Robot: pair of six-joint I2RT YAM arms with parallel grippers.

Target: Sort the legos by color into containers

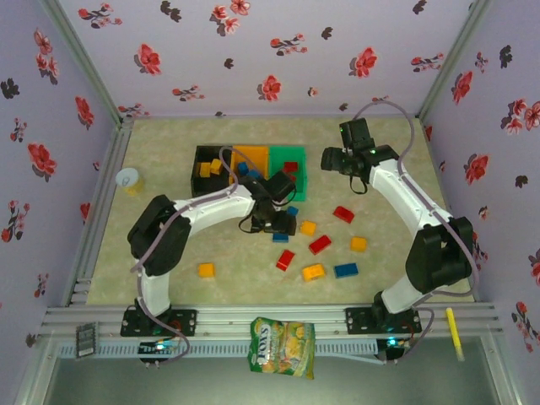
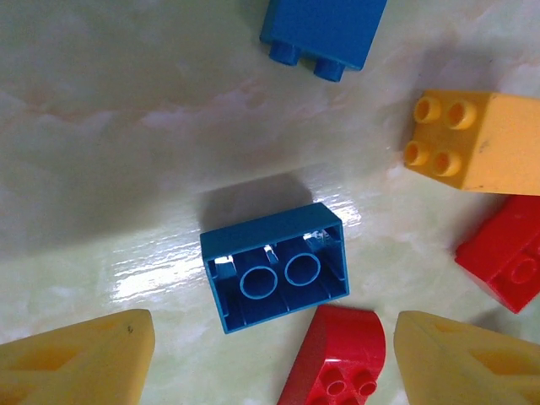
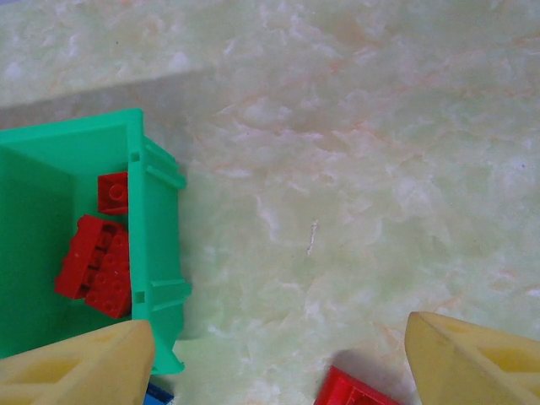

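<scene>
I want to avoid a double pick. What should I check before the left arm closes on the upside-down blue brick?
1. Left jaws open: ok.
2. Blue plastic brick, hollow side up, lies between them: ok.
3. Neighbours clear of it: not ok; a red rounded plastic brick sits right beside it, within the same gap.
4. Orange plastic bin already holds blue bricks: ok.
5. Right jaws open and empty, beside the green plastic bin: ok.

The bench (image 2: 101,126) is showing a smooth marbled surface, glinting around the blue lego (image 2: 274,278), whose hard plastic is shining glossy. The green bin (image 3: 160,245) is looking like smooth moulded plastic. The yellowish fingers (image 2: 76,359) are appearing matt. The snack bag (image 1: 283,346) is gleaming like foil.
</scene>
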